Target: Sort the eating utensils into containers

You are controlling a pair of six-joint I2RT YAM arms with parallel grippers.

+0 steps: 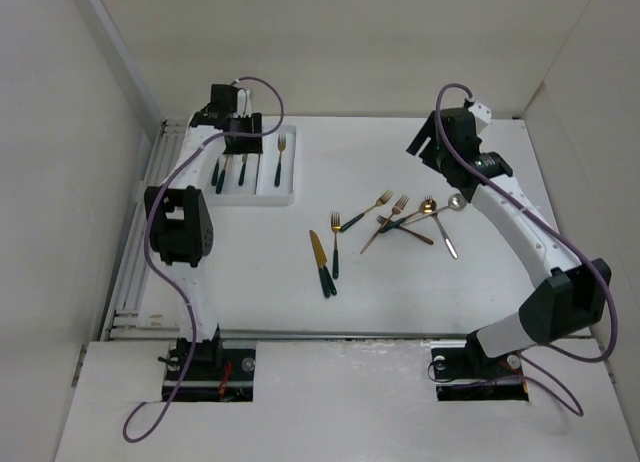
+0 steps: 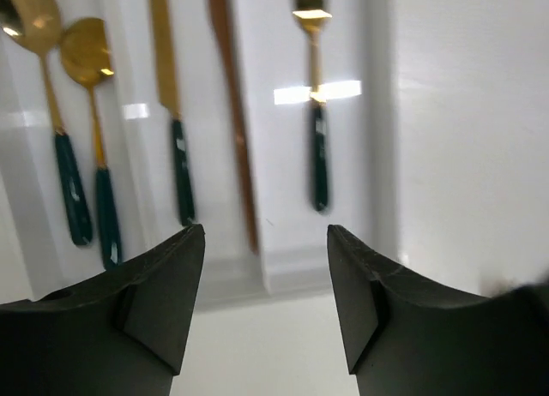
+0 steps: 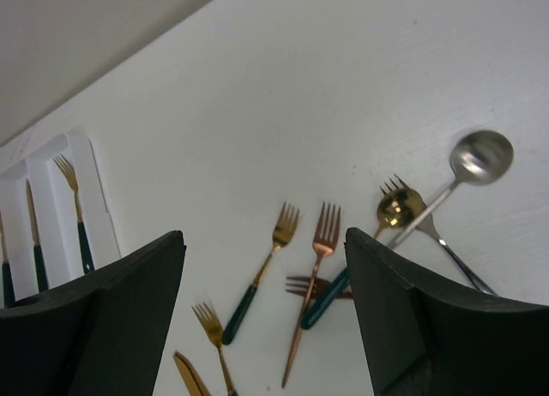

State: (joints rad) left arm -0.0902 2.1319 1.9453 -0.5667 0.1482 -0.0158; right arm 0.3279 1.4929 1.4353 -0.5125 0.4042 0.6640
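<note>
Shallow white three-compartment plastic tray [image 1: 287, 194] is sitting at ten o'clock on the white table [image 1: 250, 272]. It is filling by kind: gold green-handled spoons [image 2: 53, 113] at its nine o'clock side, knives [image 2: 167, 105] in the middle, one gold fork [image 2: 315, 113] at three o'clock. The left pincer [image 2: 266, 242] is hanging over the tray's near end, jaws partly apart and empty; this looks like a drop-off pose. Loose forks and spoons [image 3: 326, 229] are lying at three o'clock of table centre. The right pincer [image 3: 264, 242] is hovering above them, wide and empty, probably lining up a pick.

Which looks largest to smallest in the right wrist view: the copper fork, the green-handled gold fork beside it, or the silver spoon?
1. copper fork, the longest.
2. green-handled gold fork, shorter.
silver spoon: unranked, because its handle end is hidden.
</note>
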